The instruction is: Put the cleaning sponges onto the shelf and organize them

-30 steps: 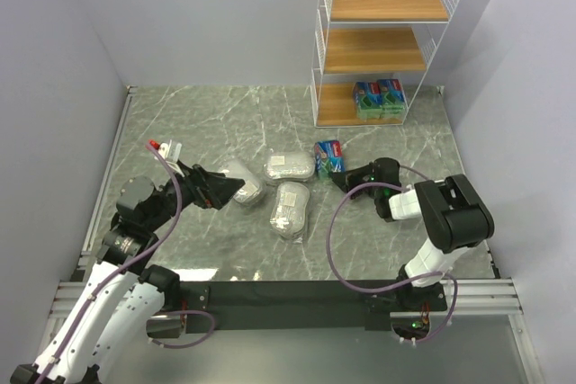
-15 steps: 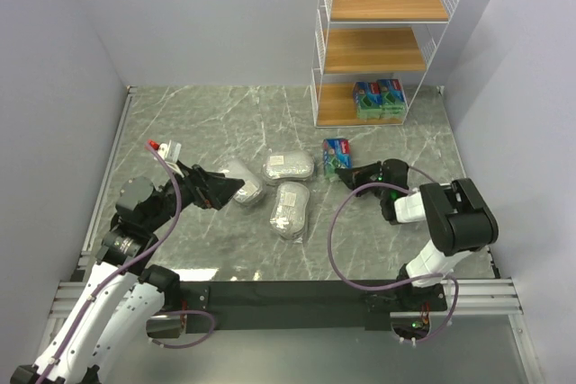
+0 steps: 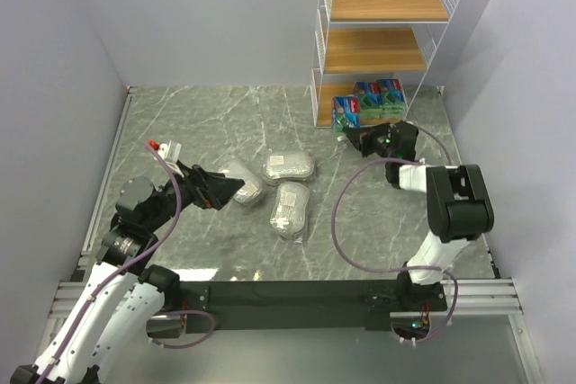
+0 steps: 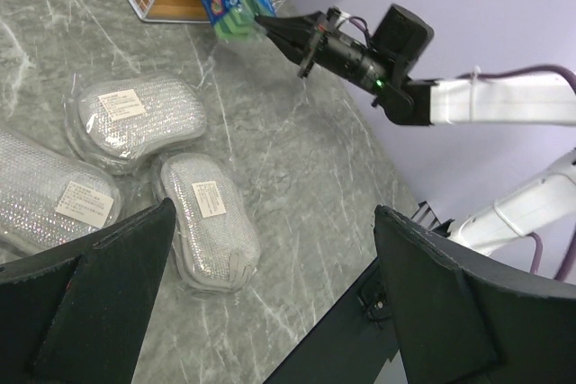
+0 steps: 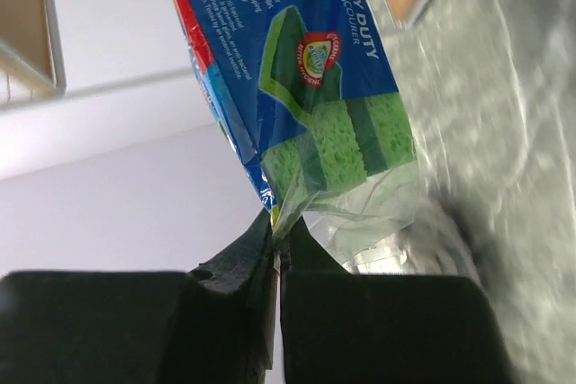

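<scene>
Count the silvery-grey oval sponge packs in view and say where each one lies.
3, all on the table: the left pack at the left gripper, the far pack, and the near pack. None shows on the shelf, and none seems hidden.

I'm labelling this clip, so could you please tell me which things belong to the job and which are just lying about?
Job: held green pack, two shelved green packs, three silver packs, shelf, right gripper.
Not job: marble tabletop, purple cables.
</scene>
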